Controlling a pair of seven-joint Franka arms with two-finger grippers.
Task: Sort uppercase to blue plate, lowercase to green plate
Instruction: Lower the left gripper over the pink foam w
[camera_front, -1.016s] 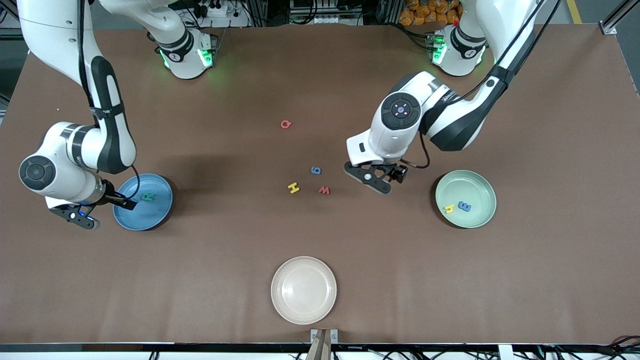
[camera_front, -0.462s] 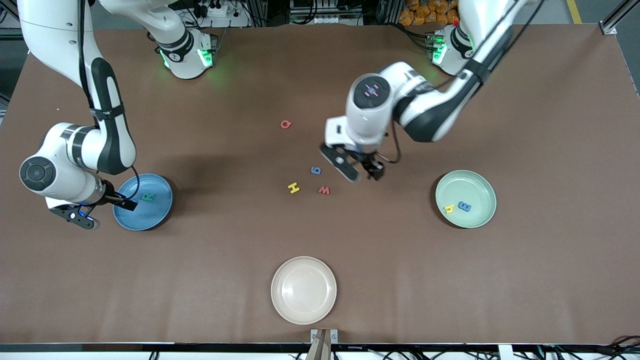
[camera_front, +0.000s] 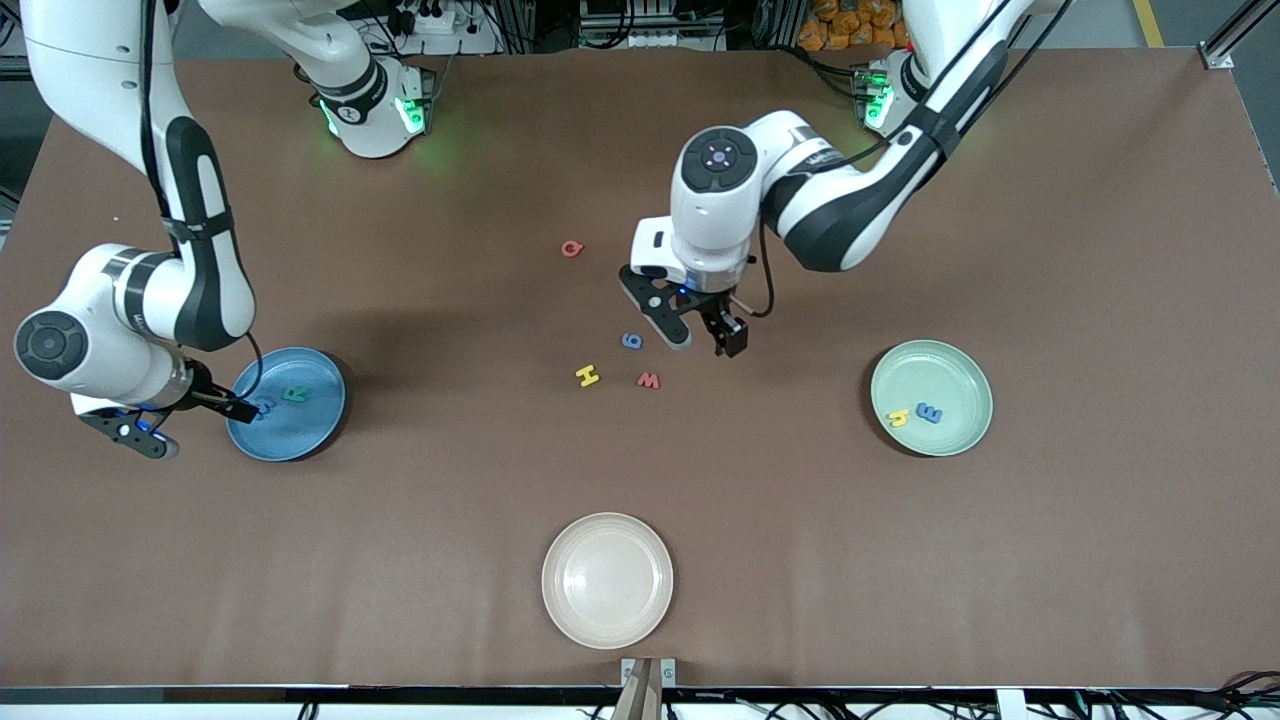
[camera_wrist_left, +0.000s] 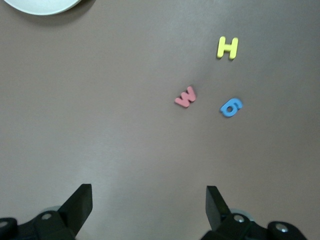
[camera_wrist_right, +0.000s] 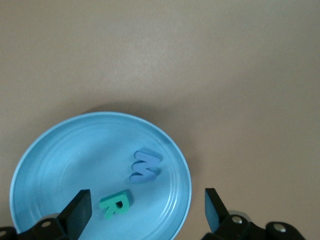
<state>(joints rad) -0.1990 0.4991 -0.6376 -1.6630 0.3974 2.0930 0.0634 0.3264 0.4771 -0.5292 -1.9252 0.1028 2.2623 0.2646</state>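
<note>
The blue plate holds the teal R and the blue W. My right gripper is open and empty over that plate's edge. In the right wrist view the plate, the W and the R lie below the gripper. The green plate holds the yellow h and the blue e. My left gripper is open and empty above the table, beside the blue g, the red w and the yellow H. The pink Q lies farther from the front camera.
A cream plate stands near the table's front edge; its rim shows in the left wrist view. That view also shows the H, the w and the g ahead of the left gripper.
My left gripper has turned and shifted a little beside the loose letters in the middle. The blue W now shows in the blue plate, and my right gripper has drawn back slightly.
</note>
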